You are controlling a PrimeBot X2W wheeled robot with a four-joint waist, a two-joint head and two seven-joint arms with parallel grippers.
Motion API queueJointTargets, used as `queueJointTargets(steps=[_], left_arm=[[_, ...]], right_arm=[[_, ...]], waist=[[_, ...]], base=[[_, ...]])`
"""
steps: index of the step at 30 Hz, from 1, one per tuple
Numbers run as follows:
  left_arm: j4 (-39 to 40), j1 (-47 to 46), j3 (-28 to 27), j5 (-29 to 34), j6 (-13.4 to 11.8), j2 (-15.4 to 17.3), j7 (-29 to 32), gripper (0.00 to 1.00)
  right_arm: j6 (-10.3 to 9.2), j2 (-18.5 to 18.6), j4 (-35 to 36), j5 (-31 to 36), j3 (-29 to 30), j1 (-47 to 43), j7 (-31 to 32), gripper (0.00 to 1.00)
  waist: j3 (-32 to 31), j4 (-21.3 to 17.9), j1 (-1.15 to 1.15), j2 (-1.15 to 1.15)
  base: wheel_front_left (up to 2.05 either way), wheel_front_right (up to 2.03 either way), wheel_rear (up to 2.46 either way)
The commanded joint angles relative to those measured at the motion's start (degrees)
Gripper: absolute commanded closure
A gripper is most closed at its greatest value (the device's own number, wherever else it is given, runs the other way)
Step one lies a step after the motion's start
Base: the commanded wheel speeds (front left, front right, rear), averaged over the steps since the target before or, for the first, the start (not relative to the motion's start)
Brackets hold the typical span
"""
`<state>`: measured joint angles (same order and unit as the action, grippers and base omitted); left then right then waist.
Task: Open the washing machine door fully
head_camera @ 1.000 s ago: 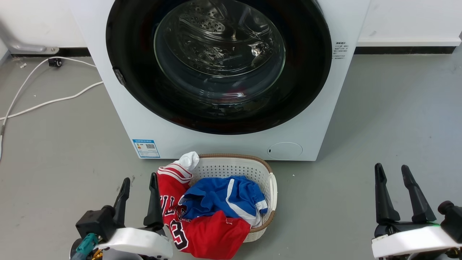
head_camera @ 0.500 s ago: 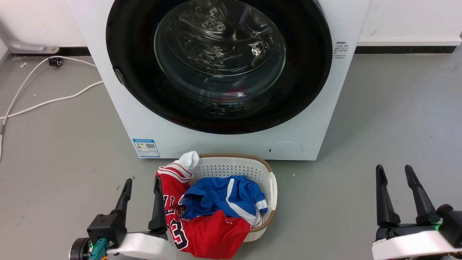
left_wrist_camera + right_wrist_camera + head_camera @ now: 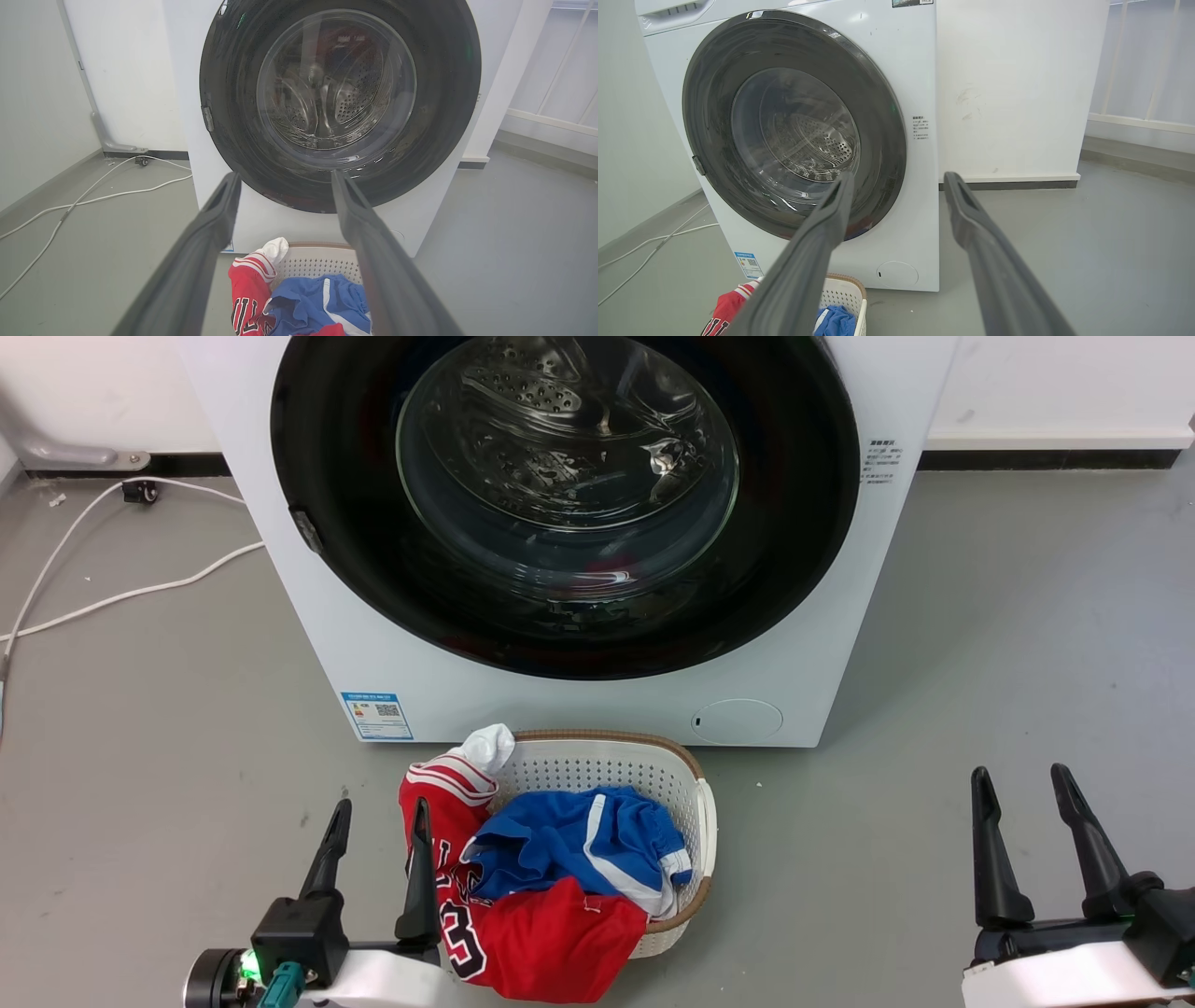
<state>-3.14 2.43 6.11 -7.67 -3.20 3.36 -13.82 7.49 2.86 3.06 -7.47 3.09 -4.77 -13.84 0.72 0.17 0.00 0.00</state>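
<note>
Washing machine door point(image 3: 565, 504) flush on the washing machine point(image 3: 579, 709), facing out — left gripper point(image 3: 383, 807), right gripper point(image 3: 1019, 775) splayed, empty

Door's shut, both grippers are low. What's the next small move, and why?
Probably lift the left gripper toward the small grey tab on the left rim of the washing machine door: it sits flush, and that open gripper is nearest.

The grey floor point(image 3: 1008, 616) is carrying the washing machine point(image 3: 523, 705), which is standing against the white wall point(image 3: 1046, 383). A white laundry basket point(image 3: 607, 770) is sitting on the floor just in front of the machine, and white cables point(image 3: 140, 591) are trailing across it to the left.
</note>
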Motion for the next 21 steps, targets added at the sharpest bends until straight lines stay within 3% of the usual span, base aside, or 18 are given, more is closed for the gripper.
queueJointTargets(steps=[1, 12, 21], left_arm=[[0.08, 0.61, -0.06, 0.87, 0.02, 0.02, -0.40, 0.00], [-1.06, 1.15, -0.43, 4.51, -0.33, -0.34, -1.53, 0.00], [-1.71, 1.24, -0.77, 3.67, -0.26, -0.48, -1.41, 0.00]], right_arm=[[-0.01, 0.04, 0.35, 0.87, 0.02, -0.43, -0.37, 0.00], [-0.01, 0.02, 0.41, 3.90, -0.08, -1.28, -1.44, 0.00], [-0.01, 0.02, -0.59, 1.60, -0.31, -1.34, -1.38, 0.00]], waist=[[-0.01, 0.00, 0.00, 0.00], [-0.26, 0.09, 0.00, 0.00], [-0.44, 0.16, 0.00, 0.00]], base=[[0.00, 0.00, 0.00], [0.00, 0.00, 0.00], [0.00, 0.00, 0.00]])
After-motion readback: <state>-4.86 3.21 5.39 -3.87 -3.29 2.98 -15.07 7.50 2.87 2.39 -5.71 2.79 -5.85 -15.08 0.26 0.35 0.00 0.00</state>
